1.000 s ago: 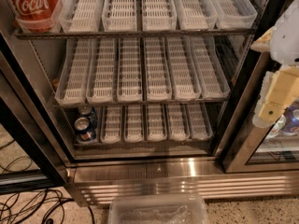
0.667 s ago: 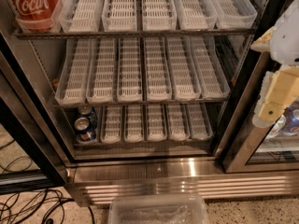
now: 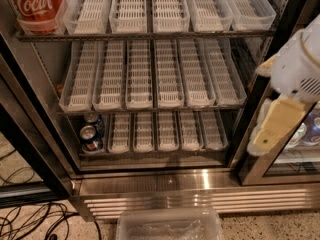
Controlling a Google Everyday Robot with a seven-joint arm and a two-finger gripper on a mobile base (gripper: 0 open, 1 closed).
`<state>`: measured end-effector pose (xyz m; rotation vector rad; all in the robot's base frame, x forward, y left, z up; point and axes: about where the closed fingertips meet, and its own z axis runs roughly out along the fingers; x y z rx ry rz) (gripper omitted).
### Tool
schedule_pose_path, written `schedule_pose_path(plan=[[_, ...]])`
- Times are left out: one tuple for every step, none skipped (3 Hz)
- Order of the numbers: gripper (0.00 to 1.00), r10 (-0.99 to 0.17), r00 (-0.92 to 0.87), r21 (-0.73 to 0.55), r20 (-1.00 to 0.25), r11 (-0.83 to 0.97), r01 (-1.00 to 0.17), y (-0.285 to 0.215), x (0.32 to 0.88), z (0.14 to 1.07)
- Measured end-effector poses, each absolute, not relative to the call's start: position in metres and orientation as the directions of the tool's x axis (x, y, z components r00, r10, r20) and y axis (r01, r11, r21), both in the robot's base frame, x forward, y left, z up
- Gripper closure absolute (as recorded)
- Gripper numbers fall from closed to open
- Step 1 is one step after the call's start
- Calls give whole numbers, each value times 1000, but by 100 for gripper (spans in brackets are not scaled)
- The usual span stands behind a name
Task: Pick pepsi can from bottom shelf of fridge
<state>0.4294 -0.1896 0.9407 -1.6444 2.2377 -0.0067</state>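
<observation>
The fridge (image 3: pixel 45 134) stands open in front of me, with whitish slatted lanes on its racks. On the bottom shelf (image 3: pixel 165 131), in the far-left lane, stands a blue pepsi can (image 3: pixel 89 138) with a silver top. A second blue can (image 3: pixel 95 120) stands right behind it. My gripper (image 3: pixel 270 129), white with yellowish parts, hangs at the right edge of the view, in front of the right door frame. It is well to the right of the cans, outside the shelf, and holds nothing that I can see.
A large red Coca-Cola can (image 3: pixel 35 4) stands at the top left. The steel base with its ribbed grille (image 3: pixel 200 196) runs below the shelf. A clear plastic bin (image 3: pixel 170 226) sits on the floor, with cables (image 3: pixel 30 221) at the left. More cans (image 3: pixel 307 129) show behind the right glass door.
</observation>
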Motion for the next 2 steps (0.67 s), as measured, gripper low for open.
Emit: schedule_pose_path(plan=[[0,-892,-290,-159,-347,361,-919,-153,419,885],[0,-875,-290,-99,-387,353,-930,-104,405,826]])
